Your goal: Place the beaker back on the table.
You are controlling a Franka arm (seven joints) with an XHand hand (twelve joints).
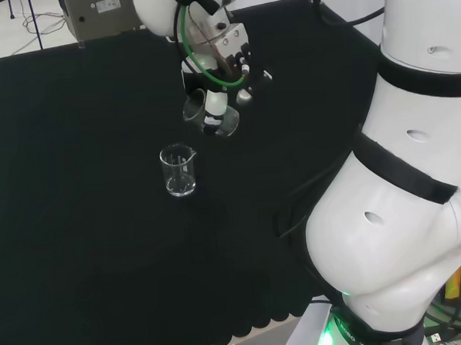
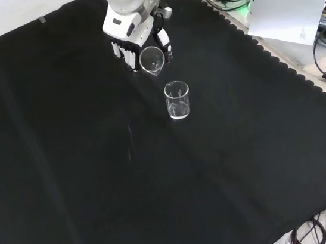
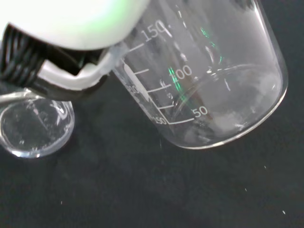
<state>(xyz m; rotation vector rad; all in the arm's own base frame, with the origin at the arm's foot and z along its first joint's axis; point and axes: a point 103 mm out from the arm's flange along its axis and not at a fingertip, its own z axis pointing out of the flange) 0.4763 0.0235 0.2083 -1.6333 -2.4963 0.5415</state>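
Your black cloth-covered surface (image 2: 69, 188) spreads under the white robot arm (image 1: 402, 210), whose big links stand at the head view's right; the cloth's scalloped edge runs along the front view's right side, with a white card (image 2: 284, 17) and cables lying beyond it. In the front view the black and white robot hand (image 2: 134, 38) comes in from the top, its fingers curled round a clear glass beaker with white graduation marks (image 2: 151, 60); the held beaker is tilted, its open mouth turned toward the front camera, and in the head view it hangs above the cloth just below the wrist (image 1: 212, 115), clear of the surface as far as you can tell. The wrist view shows that beaker close up (image 3: 209, 90), lying aslant with its base toward the cloth and a white finger (image 3: 95, 76) pressed against its wall. A second, smaller clear glass beaker with a pouring lip (image 2: 177, 100) stands upright on the cloth, near the held one and apart from it; in the head view it sits to the lower left of the robot hand (image 1: 178, 170); whether either vessel holds anything you cannot tell.
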